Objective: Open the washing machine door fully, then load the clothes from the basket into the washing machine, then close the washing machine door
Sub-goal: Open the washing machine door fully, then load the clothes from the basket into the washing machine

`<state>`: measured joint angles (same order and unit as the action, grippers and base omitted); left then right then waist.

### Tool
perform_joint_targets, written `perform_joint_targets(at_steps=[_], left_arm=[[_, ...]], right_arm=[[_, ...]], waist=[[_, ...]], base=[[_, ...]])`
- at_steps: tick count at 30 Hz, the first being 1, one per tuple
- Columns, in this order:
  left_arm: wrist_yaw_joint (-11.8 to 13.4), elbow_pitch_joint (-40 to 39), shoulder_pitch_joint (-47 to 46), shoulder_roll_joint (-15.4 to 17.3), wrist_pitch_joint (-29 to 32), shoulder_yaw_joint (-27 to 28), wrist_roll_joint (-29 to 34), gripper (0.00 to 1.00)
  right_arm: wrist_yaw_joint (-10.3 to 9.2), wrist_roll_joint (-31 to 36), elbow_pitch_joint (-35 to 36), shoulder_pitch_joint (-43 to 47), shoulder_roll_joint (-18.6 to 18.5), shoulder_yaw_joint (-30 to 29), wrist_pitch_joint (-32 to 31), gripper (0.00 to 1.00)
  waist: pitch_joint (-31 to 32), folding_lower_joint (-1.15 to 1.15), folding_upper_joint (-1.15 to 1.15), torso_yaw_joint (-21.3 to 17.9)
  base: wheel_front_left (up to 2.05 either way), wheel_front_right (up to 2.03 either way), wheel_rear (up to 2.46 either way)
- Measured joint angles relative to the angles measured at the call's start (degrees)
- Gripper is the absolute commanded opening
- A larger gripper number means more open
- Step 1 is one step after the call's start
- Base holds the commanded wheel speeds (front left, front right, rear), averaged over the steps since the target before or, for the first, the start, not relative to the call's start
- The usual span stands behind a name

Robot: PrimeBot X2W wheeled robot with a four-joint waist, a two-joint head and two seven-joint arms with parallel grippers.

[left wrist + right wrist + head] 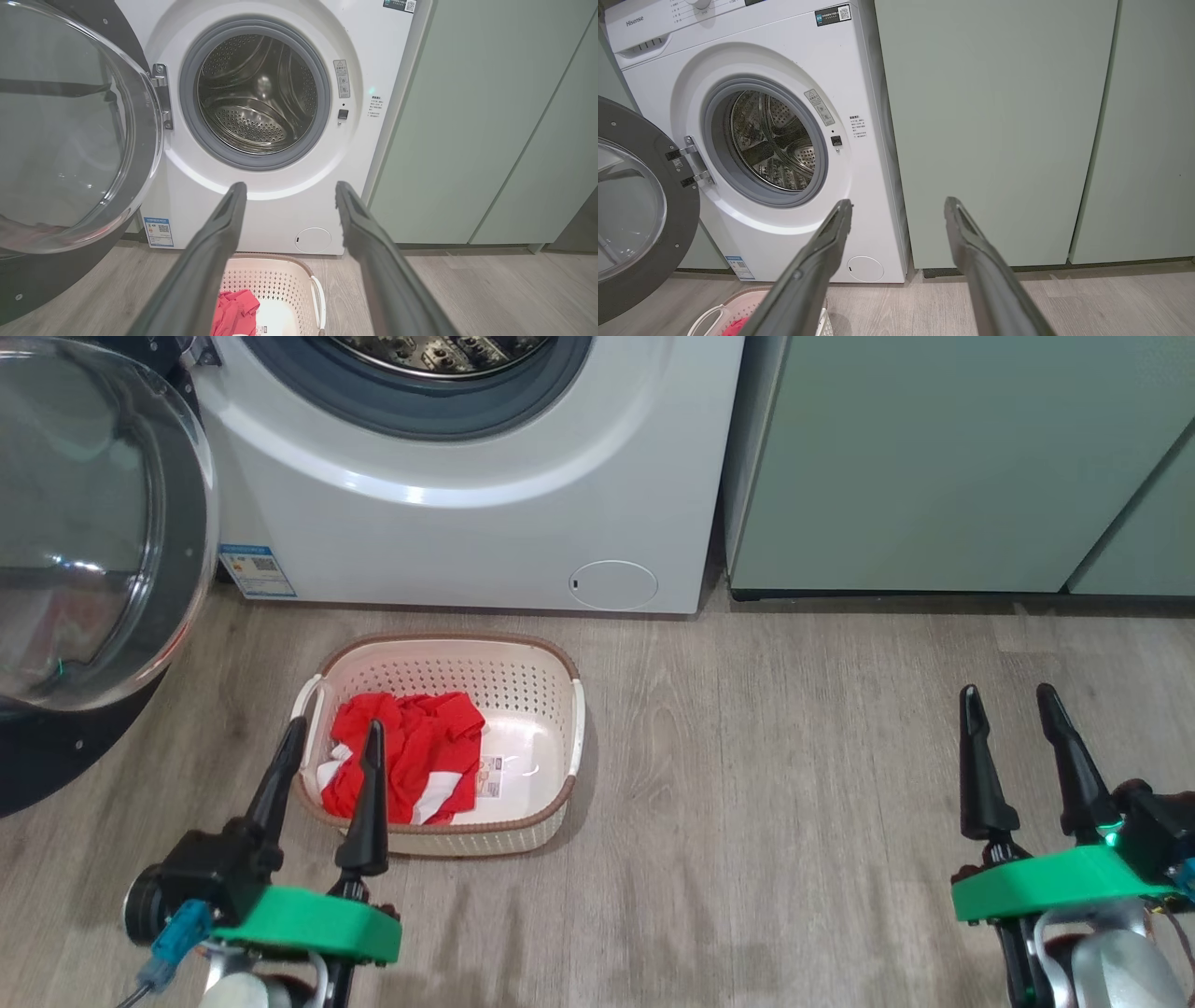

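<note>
Clothes (411, 751) crumpled in perforated plastic basket (485, 677), bulging glass door (93, 523), steel drum (257, 102)

Can't read the label (492, 777) inside the basket (523, 686) (way too tiny), nor the blue sticker (257, 569). Missing most of the drum (439, 350) past the head view's top edge, plus the left side of the door (93, 523). Can't see some basket rim behind the left gripper (336, 722).
</note>
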<state>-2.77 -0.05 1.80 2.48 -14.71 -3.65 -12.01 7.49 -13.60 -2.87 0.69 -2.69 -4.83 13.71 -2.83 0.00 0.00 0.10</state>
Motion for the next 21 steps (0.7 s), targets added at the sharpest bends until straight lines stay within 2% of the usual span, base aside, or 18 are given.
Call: perform_joint_targets(at_steps=[16,21], left_arm=[[-0.7,0.3,0.0,0.0,0.0,-0.2,-1.2,1.0],[-1.1,0.5,0.0,0.0,0.0,-0.2,-1.5,1.0]], right_arm=[[0.0,0.0,-0.2,0.0,0.0,0.3,0.0,1.0],[0.0,0.0,-0.3,0.0,0.0,0.3,0.0,1.0]], waist=[[0.2,0.0,0.0,-0.1],[0.0,0.0,0.0,0.0]], base=[[0.0,0.0,0.0],[0.8,-0.8,0.0]])
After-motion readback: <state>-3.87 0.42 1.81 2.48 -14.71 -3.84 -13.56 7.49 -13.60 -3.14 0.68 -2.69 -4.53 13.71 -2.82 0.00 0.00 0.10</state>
